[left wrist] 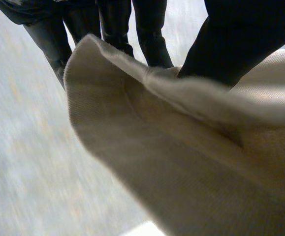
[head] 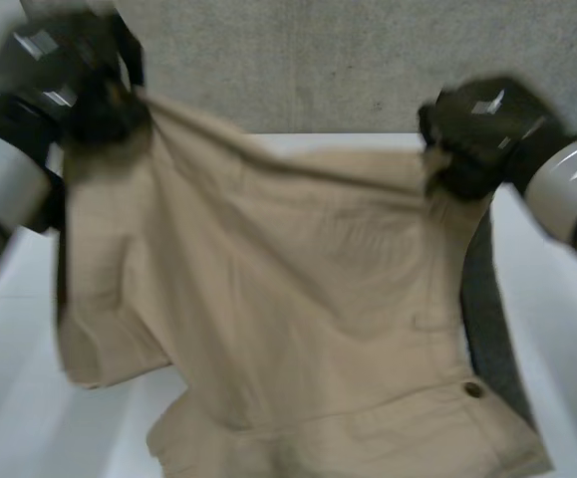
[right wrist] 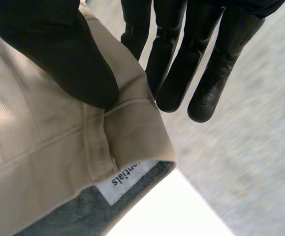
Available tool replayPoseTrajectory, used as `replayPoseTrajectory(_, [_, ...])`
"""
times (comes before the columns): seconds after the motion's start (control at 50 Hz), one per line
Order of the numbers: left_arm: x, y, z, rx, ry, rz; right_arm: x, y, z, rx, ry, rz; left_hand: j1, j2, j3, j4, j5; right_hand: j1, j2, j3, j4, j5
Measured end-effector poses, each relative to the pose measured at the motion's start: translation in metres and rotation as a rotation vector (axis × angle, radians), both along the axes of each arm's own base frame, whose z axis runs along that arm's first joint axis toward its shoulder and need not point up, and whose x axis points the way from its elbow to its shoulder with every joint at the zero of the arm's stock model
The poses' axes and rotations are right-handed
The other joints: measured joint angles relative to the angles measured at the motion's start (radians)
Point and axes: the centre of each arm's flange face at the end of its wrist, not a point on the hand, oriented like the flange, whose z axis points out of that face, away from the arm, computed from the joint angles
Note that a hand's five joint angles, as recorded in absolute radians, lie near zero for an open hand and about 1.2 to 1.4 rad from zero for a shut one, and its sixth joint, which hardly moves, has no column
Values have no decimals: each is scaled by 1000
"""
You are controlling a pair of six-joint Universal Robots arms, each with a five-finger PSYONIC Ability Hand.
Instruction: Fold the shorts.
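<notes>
Beige shorts (head: 288, 299) hang in the air above the white table (head: 29, 398), stretched between both hands. My left hand (head: 94, 95) is shut on one upper corner; in the left wrist view its thumb (left wrist: 240, 39) presses the cloth edge (left wrist: 132, 98) against the fingers (left wrist: 112, 24). My right hand (head: 477, 134) is shut on the other upper corner. In the right wrist view its thumb (right wrist: 63, 59) pinches the waistband (right wrist: 108, 142) against the fingers (right wrist: 181, 54), beside a white label (right wrist: 127, 179). The lower part with a brown button (head: 474, 389) trails toward the table.
A grey wall stands beyond the table's far edge. Bare white table shows at both sides of the shorts.
</notes>
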Motion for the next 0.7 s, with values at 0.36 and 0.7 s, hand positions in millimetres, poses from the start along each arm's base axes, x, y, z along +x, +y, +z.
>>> replayPoseTrajectory(0.36, [-64,-160,-87,-184,-79,92,46,-127,-82,-293,-54,-165,-662,-626,-614,-631,-566,-699,-805,-795,-798,-743])
replayPoseTrajectory(0.7, [-67,-110,-100,-122,-109,44,29,-67,-91,-120,87,-89,-946,-996,-980,-999,-922,-768,-962,-969,-957,-927])
